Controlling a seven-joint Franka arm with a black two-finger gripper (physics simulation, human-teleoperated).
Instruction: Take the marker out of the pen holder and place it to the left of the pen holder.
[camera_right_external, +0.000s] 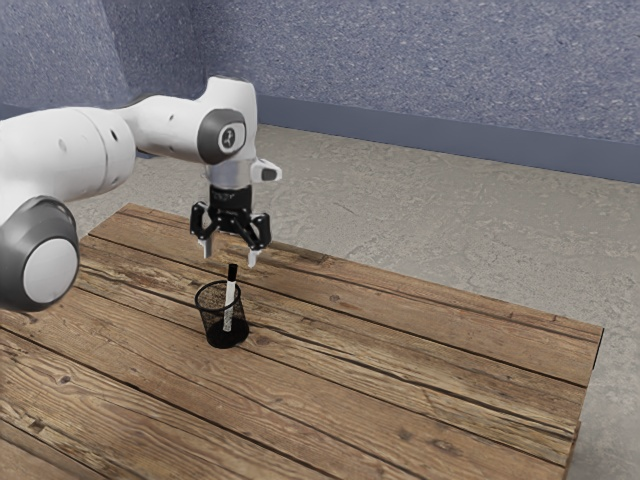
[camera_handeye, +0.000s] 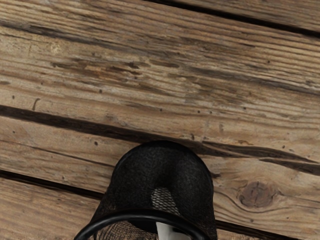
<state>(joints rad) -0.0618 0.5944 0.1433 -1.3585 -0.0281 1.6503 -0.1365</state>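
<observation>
A: Start at the gripper (camera_right_external: 229, 255). Clamped on anything?

B: No. Hangs above the pen holder, jaws well apart, with nothing held between them.

A: And where to look for the marker (camera_right_external: 231, 290)?

B: Just below the fingertips, in the exterior view. Stands inside the mesh pen holder (camera_right_external: 210, 318), nearly upright with a slight lean, black cap upward and well above the rim.

A: Heavy or light, at a guess?

B: Light, probably, and stiff. Expect a smooth, rounded barrel, apt to swivel or slip if pinched off-centre. Nothing fragile about it, so grip firmly enough.

A: Take hold by the cap alone?

B: Better not; might pull it loose. Come down over it and close on the upper barrel, just under the cap, without catching the rim.

A: Anything to fear from the pen holder?

B: Likely light too, and easy to tip or drag. Lift along the lean until fully clear of the mesh.

A: Then carry it over to the left of the pen holder?

B: Yes. Lower it flat onto the plank table (camera_right_external: 420, 390) before letting go; otherwise, risk a roll.
</observation>
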